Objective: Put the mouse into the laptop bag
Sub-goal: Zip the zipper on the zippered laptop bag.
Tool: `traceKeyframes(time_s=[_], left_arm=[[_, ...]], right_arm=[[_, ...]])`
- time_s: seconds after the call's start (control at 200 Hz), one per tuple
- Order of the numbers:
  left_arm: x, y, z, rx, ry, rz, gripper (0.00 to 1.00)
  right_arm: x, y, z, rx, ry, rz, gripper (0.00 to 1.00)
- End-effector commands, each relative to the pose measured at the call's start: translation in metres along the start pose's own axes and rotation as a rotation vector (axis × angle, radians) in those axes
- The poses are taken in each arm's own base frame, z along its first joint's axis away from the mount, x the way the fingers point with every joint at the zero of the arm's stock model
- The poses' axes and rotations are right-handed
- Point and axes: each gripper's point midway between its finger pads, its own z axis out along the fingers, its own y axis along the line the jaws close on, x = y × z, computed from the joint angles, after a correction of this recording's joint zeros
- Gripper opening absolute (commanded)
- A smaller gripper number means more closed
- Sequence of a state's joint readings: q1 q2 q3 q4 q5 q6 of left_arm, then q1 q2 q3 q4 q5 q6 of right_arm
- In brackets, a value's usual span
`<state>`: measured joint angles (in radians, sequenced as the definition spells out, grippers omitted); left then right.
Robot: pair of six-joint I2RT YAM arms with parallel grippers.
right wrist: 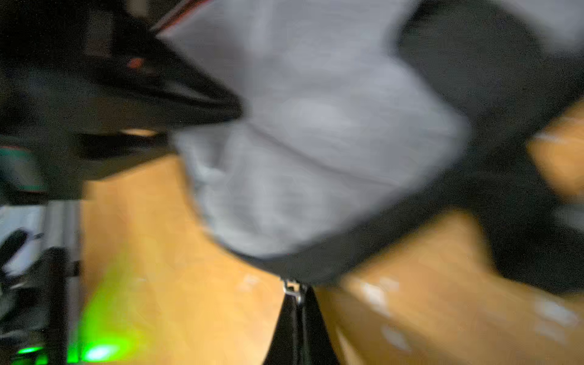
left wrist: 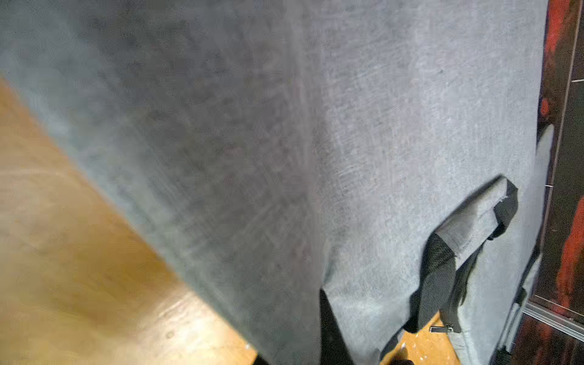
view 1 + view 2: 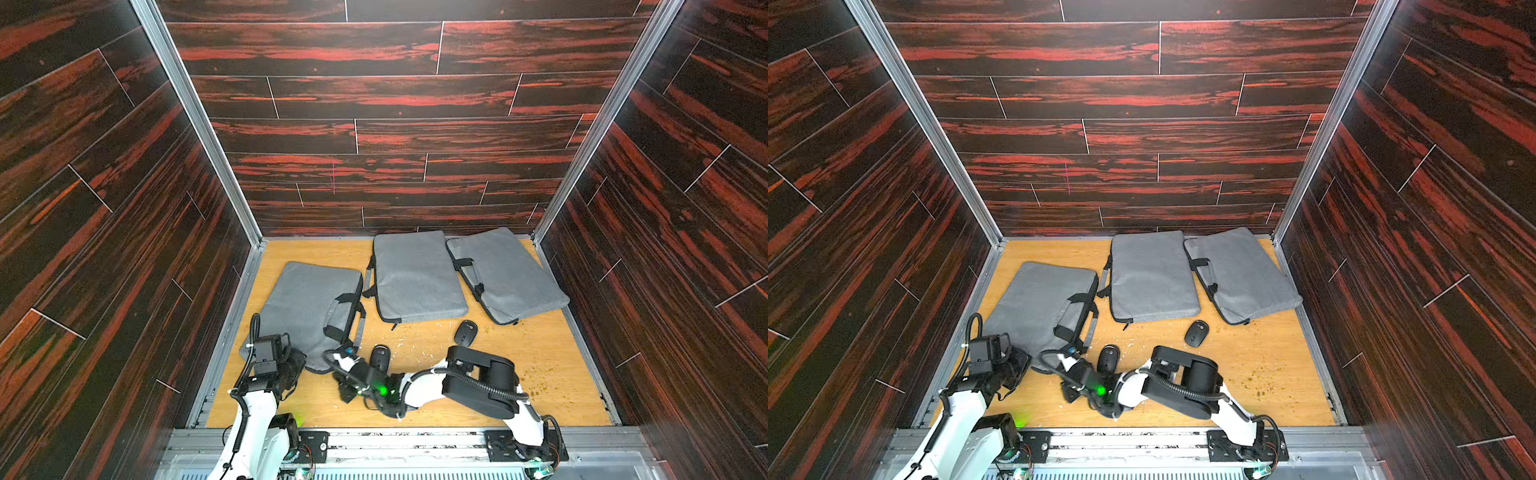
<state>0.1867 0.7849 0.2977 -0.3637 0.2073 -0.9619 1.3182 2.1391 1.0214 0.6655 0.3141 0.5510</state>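
Note:
Two black mice lie on the wooden table in both top views. One mouse [image 3: 380, 356] [image 3: 1108, 358] is beside my right wrist. The other mouse [image 3: 465, 332] [image 3: 1196, 332] lies further right. The nearest grey laptop bag [image 3: 307, 303] [image 3: 1038, 299] lies flat at the left. My left gripper [image 3: 299, 362] [image 2: 327, 316] is at the bag's near corner, shut on its grey fabric [image 2: 379, 126]. My right gripper [image 3: 347, 350] [image 1: 297, 303] is at the bag's near right edge, shut on the metal zipper pull [image 1: 292, 288].
Two more grey laptop bags [image 3: 417, 276] [image 3: 505, 274] lie at the back of the table near the rear wall. Dark wood-patterned walls close in three sides. Small crumbs dot the table's right half [image 3: 540, 365].

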Motion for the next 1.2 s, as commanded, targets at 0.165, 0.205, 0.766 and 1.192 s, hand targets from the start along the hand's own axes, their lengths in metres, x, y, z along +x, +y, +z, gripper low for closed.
traceKeyframes(time_s=[0.165, 0.205, 0.766, 1.192], left_arm=[[-0.035, -0.02, -0.014, -0.028, -0.105, 0.068, 0.0], [-0.035, -0.022, -0.012, -0.018, -0.101, 0.07, 0.0], [0.01, -0.005, -0.02, 0.075, 0.019, -0.081, 0.97], [0.018, -0.004, -0.001, 0.145, 0.052, -0.222, 0.98]], right_arm=[[-0.024, -0.015, 0.0, 0.065, -0.031, 0.004, 0.0], [-0.029, -0.008, 0.005, 0.052, -0.033, -0.007, 0.0], [-0.077, 0.039, 0.046, -0.074, -0.043, -0.085, 0.0], [-0.068, 0.066, 0.036, -0.102, -0.061, -0.125, 0.0]])
